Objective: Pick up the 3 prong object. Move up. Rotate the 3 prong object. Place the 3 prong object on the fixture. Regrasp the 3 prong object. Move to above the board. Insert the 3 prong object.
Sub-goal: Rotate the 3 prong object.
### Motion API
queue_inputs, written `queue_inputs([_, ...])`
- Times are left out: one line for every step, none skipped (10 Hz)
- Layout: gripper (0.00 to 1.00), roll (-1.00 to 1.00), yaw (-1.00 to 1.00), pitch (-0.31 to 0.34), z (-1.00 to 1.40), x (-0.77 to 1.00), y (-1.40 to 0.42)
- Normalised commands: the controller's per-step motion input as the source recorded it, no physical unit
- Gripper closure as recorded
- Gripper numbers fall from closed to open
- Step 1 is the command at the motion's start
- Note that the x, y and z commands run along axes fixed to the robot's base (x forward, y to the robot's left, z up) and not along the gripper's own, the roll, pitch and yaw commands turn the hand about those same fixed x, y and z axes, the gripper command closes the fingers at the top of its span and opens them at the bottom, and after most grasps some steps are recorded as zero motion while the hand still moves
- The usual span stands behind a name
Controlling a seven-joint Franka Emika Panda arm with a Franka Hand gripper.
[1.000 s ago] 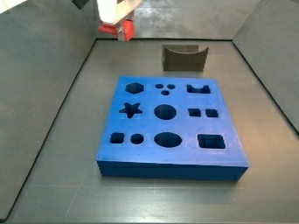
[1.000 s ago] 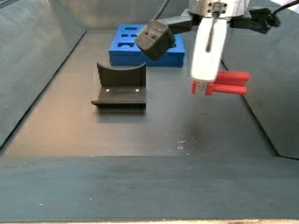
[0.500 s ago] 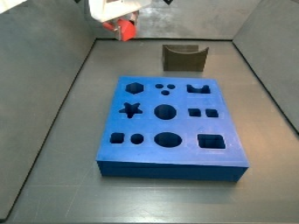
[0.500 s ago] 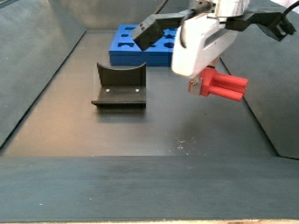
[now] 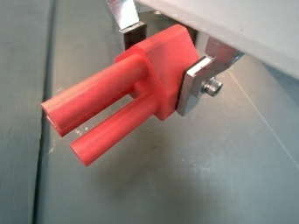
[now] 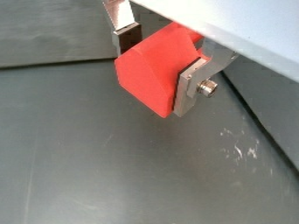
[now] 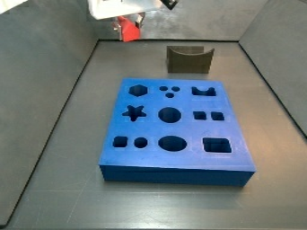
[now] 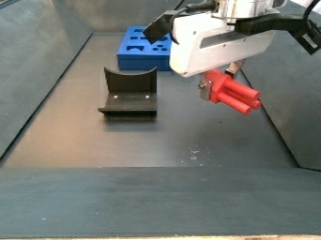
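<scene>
Gripper aloft with the 3 prong object clamped

Gripper (image 8: 223, 82) hangs in the air above the dark floor (image 8: 150, 141), and I see its two silver fingers pressed against opposite sides of the 3 prong object (image 8: 234, 92). In both wrist views the red block sits squeezed between the finger plates: one plate with a bolt head (image 5: 201, 80) lies flat against one flank, and a second plate (image 6: 121, 26) shows behind the block's far edge. In a wrist view I can count two long red prongs (image 5: 100, 118) jutting away from the fingers, side by side with a narrow slot between them; a third I cannot make out. In a side view the object (image 7: 127, 29) shows only as a small red patch under the white gripper body near the top edge.

From my seat the fixture (image 8: 128, 91) stands on the floor, apart from the gripper, with nothing in it. I see it from the other side too (image 7: 189, 59), beyond the board's far edge. Board (image 7: 177, 135) lies flat on the floor, its cut-outs all open; in a side view only its left portion (image 8: 135, 49) shows behind the gripper and fixture.
</scene>
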Motion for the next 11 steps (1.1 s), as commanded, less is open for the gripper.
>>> queue_inputs([1.0,-0.02,-1.0,0.012,-0.02,0.0,0.02])
queue_inputs([1.0,-0.03,-1.0,0.014,-0.02,0.0,0.02])
queue_inputs([1.0,-0.03,-1.0,0.015,-0.02,0.0,0.02])
queue_inputs([1.0,-0.04,-1.0,0.02,-0.02,0.0,0.02])
queue_inputs([1.0,-0.04,-1.0,0.023,-0.02,0.0,0.02])
queue_inputs([1.0,-0.05,-0.74,0.025,-0.02,0.0,0.02])
queue_inputs([1.0,-0.05,-0.46,0.025,-0.02,0.0,0.02])
queue_inputs([1.0,-0.05,-0.31,0.025,-0.02,0.0,0.02])
queue_inputs([1.0,-0.05,-0.21,0.024,-0.02,0.0,0.02])
queue_inputs([1.0,0.0,0.0,0.0,-1.0,0.0,0.0])
queue_inputs([1.0,0.0,0.03,-0.009,-1.0,0.01,0.0])
